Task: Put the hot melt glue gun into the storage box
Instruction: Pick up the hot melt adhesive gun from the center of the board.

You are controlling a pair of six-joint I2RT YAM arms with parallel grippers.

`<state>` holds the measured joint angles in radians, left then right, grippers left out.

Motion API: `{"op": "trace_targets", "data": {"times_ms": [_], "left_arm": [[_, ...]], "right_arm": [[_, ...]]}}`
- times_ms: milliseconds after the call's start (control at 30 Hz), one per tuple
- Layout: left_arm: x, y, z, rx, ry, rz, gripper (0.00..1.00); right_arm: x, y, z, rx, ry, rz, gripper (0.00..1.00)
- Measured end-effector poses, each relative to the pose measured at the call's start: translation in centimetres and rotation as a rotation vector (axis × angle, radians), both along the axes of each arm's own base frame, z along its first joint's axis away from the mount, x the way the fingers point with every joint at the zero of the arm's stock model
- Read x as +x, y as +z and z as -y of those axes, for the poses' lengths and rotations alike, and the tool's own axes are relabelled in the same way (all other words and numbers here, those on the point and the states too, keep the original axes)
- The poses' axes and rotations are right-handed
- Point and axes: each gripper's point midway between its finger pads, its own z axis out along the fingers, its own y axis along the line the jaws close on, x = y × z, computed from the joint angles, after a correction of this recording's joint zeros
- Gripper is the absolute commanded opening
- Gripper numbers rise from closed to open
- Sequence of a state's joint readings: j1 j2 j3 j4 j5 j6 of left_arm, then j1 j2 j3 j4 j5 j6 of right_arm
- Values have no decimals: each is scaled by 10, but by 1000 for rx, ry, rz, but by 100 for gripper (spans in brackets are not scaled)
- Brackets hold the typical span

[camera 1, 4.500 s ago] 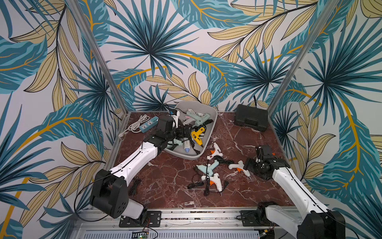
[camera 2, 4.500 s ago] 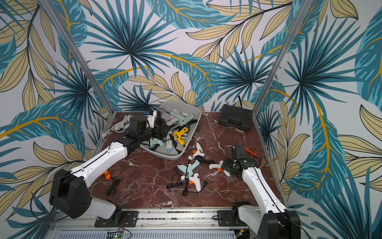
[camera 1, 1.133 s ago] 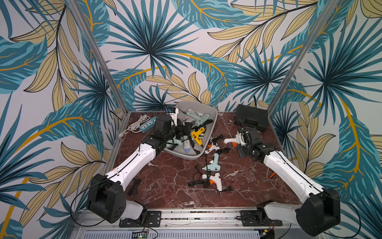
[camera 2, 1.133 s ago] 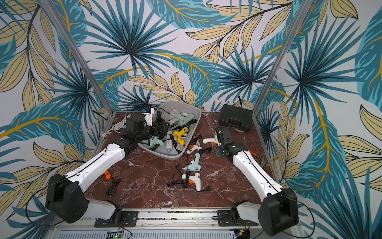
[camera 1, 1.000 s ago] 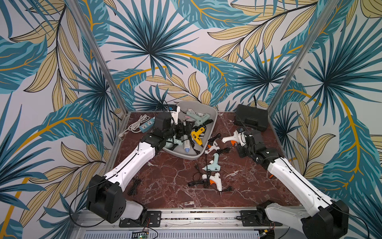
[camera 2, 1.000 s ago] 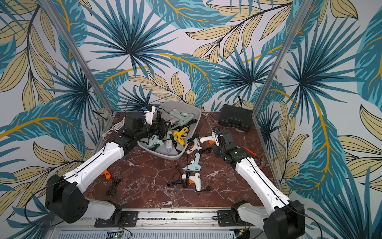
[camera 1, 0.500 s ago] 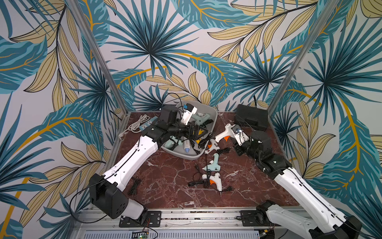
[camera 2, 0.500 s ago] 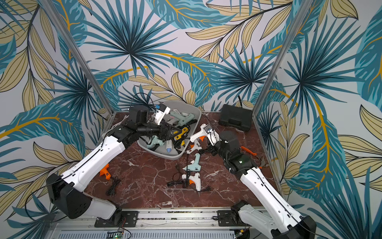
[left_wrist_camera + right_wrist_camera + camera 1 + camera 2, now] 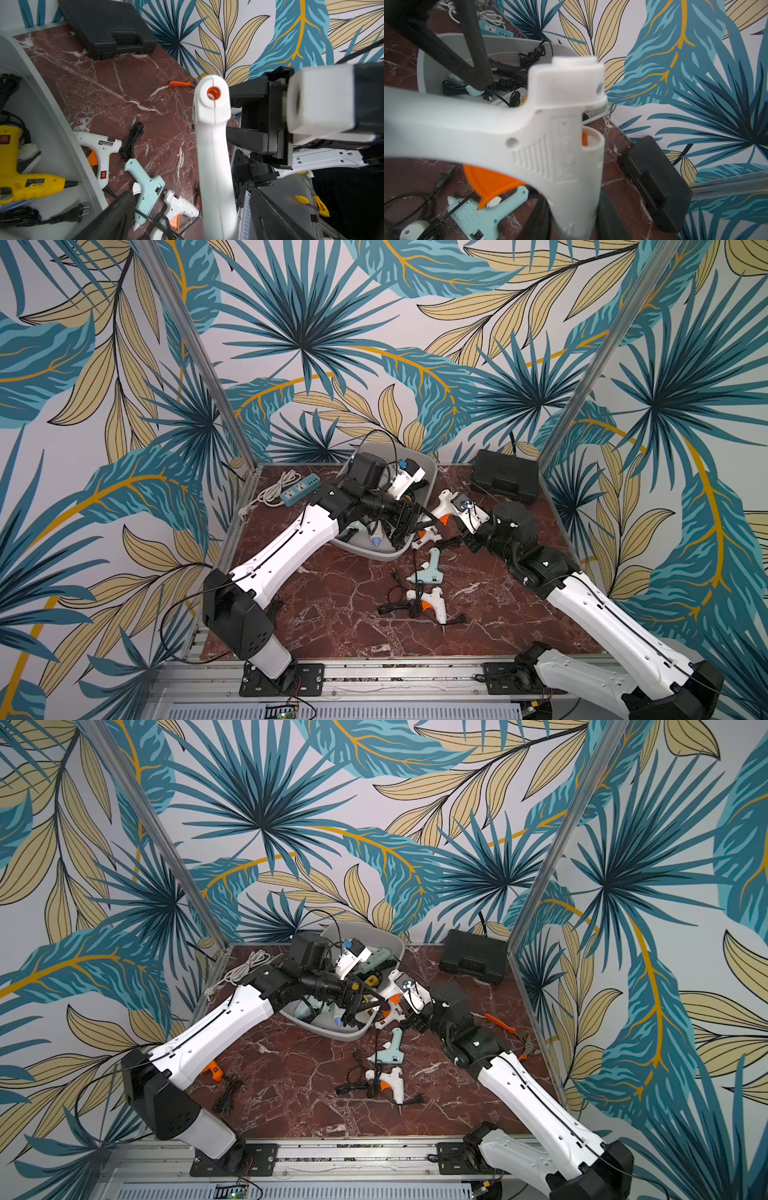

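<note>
A white hot melt glue gun (image 9: 445,501) with an orange trigger hangs in the air just right of the storage box (image 9: 365,551), a light-grey tub holding several glue guns. My right gripper (image 9: 573,220) is shut on the gun's barrel end. My left gripper (image 9: 190,195) reaches across the box's right rim. Its jaws stand open on either side of the gun's handle (image 9: 216,158), with a gap showing on both sides. Both top views show the two grippers meeting at the gun (image 9: 394,981).
On the marble floor lie a mint glue gun (image 9: 428,572) and two white ones (image 9: 432,602), (image 9: 428,535), with loose black cords. A black hard case (image 9: 505,475) sits back right, a power strip (image 9: 300,492) back left, orange pliers (image 9: 500,1021) by the right wall.
The right arm carried the white gun up and left toward the box. The left arm rose out of the box and reached right, putting its jaws around the gun's handle.
</note>
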<state>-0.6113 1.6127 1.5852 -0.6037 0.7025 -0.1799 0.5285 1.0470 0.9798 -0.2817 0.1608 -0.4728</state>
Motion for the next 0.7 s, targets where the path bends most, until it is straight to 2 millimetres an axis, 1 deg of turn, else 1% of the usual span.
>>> {"op": "trace_targets", "data": {"times_ms": [67, 200, 367, 467, 500, 533, 567, 667, 700], "left_arm": [[1, -6, 4, 8, -9, -15, 78], [0, -13, 9, 17, -30, -34, 63], [-3, -12, 11, 14, -43, -35, 27], [-2, -14, 11, 21, -24, -45, 10], [-1, -14, 11, 24, -20, -45, 5], [0, -14, 11, 26, -15, -40, 1], [0, -13, 11, 27, -10, -32, 0], [6, -13, 7, 47, 33, 24, 0], [10, -14, 4, 58, 57, 47, 0]], "right_arm": [[1, -1, -2, -9, 0, -2, 0], [3, -3, -3, -22, -5, -5, 0], [5, -6, -2, -35, -15, -7, 0], [6, -8, 0, -43, -27, -11, 0], [7, -8, -1, -43, -27, -11, 6], [7, -8, -1, -41, -29, -12, 23], [7, -8, -1, -40, -30, -12, 39], [7, -2, -1, -11, -40, -10, 68], [7, 2, -2, 4, -44, -7, 75]]}}
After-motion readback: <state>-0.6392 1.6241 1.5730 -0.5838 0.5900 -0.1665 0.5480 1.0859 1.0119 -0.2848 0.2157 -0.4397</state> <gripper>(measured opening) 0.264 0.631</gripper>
